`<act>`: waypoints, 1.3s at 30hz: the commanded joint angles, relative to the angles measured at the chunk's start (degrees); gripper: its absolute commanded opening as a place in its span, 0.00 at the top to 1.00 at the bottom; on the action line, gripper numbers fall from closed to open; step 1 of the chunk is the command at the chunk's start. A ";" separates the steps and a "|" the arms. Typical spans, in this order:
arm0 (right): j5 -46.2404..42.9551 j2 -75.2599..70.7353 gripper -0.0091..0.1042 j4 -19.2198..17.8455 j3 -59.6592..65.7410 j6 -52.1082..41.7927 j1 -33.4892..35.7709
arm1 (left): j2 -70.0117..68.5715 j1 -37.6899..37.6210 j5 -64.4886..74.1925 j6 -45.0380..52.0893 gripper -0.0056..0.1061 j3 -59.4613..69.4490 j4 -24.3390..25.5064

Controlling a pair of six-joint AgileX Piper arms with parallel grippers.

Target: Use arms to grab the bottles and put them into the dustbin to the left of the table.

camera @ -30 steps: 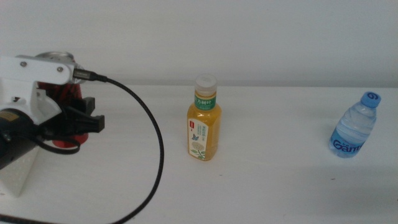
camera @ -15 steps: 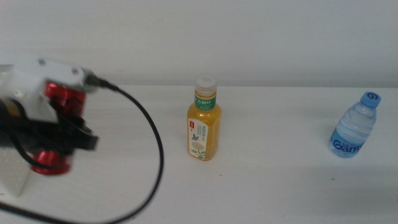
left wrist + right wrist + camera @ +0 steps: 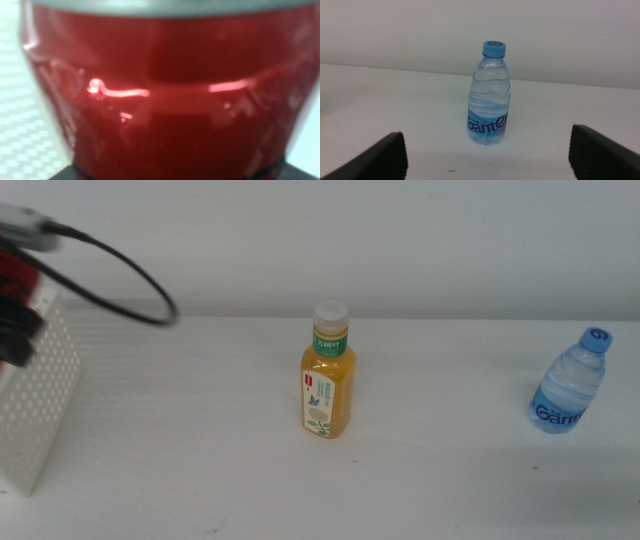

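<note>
My left gripper (image 3: 12, 320) sits at the middle view's far left edge, above the white perforated dustbin (image 3: 45, 395), and is shut on the red cola can (image 3: 12, 275). That can (image 3: 160, 100) fills the left wrist view. The orange juice bottle (image 3: 328, 375) stands upright mid-table. Far to the right stands the blue-capped water bottle (image 3: 570, 385). In the right wrist view the water bottle (image 3: 489, 95) is upright ahead of my open right gripper (image 3: 486, 137), which is apart from it. The right arm is outside the middle view.
The white table (image 3: 450, 480) stretches wide around the two standing bottles. A thick black cable (image 3: 120, 270) loops from the left arm above the dustbin. A plain white wall lies behind the table.
The left arm has carried the red can to the left, from beside the dustbin to above it, and now mostly lies outside the middle view. Both standing bottles have stayed put.
</note>
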 commanded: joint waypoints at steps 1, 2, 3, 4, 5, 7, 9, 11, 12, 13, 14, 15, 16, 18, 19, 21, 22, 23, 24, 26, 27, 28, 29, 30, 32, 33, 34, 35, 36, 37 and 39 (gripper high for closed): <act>-0.12 -2.33 0.16 -0.47 2.44 -0.33 -0.30 | 2.98 4.61 4.32 4.26 0.97 -4.89 -1.27; -0.12 -2.33 0.16 -0.47 2.44 -0.33 -0.30 | 4.05 6.38 4.18 5.59 0.97 -6.16 -1.79; -0.12 -2.33 0.16 -0.47 2.44 -0.33 -0.30 | 5.37 7.97 3.69 6.52 0.97 -7.72 -2.45; -0.12 -2.33 0.16 -0.47 2.44 -0.33 -0.30 | 6.69 9.40 3.44 7.82 0.97 -9.21 -3.54; -0.12 -2.33 0.16 -0.47 2.44 -0.33 -0.30 | 8.03 10.54 3.44 9.02 0.97 -10.49 -4.74; -0.12 -2.33 0.16 -0.47 2.44 -0.33 -0.30 | 10.28 12.74 3.07 10.08 0.97 -12.15 -7.32; -0.12 -2.33 0.16 -0.47 2.44 -0.33 -0.30 | 12.71 14.62 2.10 10.86 0.97 -12.71 -8.44; -0.12 -2.33 0.16 -0.47 2.44 -0.33 -0.30 | 14.82 15.86 0.70 11.57 0.97 -12.61 -8.44; -0.12 -2.33 0.16 -0.47 2.44 -0.33 -0.30 | 16.02 16.43 -0.11 11.70 0.97 -12.61 -8.17; -0.12 -2.33 0.16 -0.47 2.44 -0.33 -0.30 | 17.06 16.93 -0.54 11.70 0.97 -12.61 -7.69; -0.12 -2.33 0.16 -0.47 2.44 -0.33 -0.30 | 18.09 17.23 -1.21 11.60 0.97 -12.61 -6.92; -0.12 -2.33 0.16 -0.47 2.44 -0.33 -0.30 | 18.96 17.50 -1.81 11.60 0.97 -12.61 -5.91; -0.12 -2.33 0.16 -0.47 2.44 -0.33 -0.30 | 19.78 17.65 -2.24 11.60 0.97 -12.61 -5.25; -0.12 -2.33 0.16 -0.47 2.44 -0.33 -0.30 | 20.98 17.65 -3.56 11.46 0.97 -12.61 -3.62; -0.12 -2.33 0.16 -0.47 2.44 -0.33 -0.30 | 21.68 17.65 -4.21 11.45 0.97 -12.61 -3.24; -0.12 -2.33 0.16 -0.47 2.44 -0.33 -0.30 | 22.70 17.65 -5.31 11.04 0.94 -12.61 -2.29; -0.12 -2.33 0.16 -0.47 2.44 -0.33 -0.30 | 23.14 17.65 -5.81 11.04 0.92 -12.61 -1.93; -0.12 -2.33 0.16 -0.47 2.44 -0.33 -0.30 | 23.70 17.65 -6.05 11.04 0.89 -12.61 -1.79; -0.12 -2.33 0.16 -0.47 2.44 -0.33 -0.30 | 24.16 17.65 -6.20 11.04 0.85 -12.61 -1.55; -0.12 -2.33 0.16 -0.47 2.44 -0.33 -0.30 | 24.92 17.65 -5.48 11.04 0.74 -12.61 -1.25; -0.12 -2.33 0.16 -0.47 2.44 -0.33 -0.30 | 25.49 17.53 -4.96 11.04 0.67 -12.61 -1.25; -0.12 -2.33 0.16 -0.47 2.44 -0.33 -0.30 | 25.81 17.53 -4.95 11.15 0.58 -12.61 -1.25; -0.12 -2.33 0.16 -0.47 2.44 -0.33 -0.30 | 26.14 17.40 -4.95 11.26 0.51 -12.61 -1.25; -0.12 -2.33 0.16 -0.47 2.44 -0.33 -0.30 | 26.32 17.40 -4.95 11.26 0.42 -12.61 -1.37; -0.12 -2.33 0.16 -0.47 2.44 -0.33 -0.30 | 26.64 17.40 -4.95 11.66 0.22 -12.61 -1.37; -0.12 -2.33 0.16 -0.47 2.44 -0.33 -0.30 | 26.64 17.40 -4.95 11.66 0.12 -12.61 -1.37; -0.12 -2.33 0.16 -0.47 2.44 -0.33 -0.30 | 26.52 17.30 -5.32 11.49 0.11 -12.72 -1.27; -0.12 -2.33 0.16 -0.47 2.44 -0.33 -0.30 | 26.10 17.28 -5.44 10.72 0.11 -12.83 -1.27; -0.12 -2.33 0.16 -0.47 2.44 -0.33 -0.30 | 25.54 17.15 -5.33 9.67 0.11 -12.92 -1.27; -0.12 -2.33 0.16 -0.47 2.44 -0.33 -0.30 | 24.77 16.91 -4.91 8.11 0.11 -13.15 -1.02; -0.12 -2.33 0.16 -0.47 2.44 -0.33 -0.30 | 22.58 16.33 -4.15 6.00 0.11 -13.58 -1.17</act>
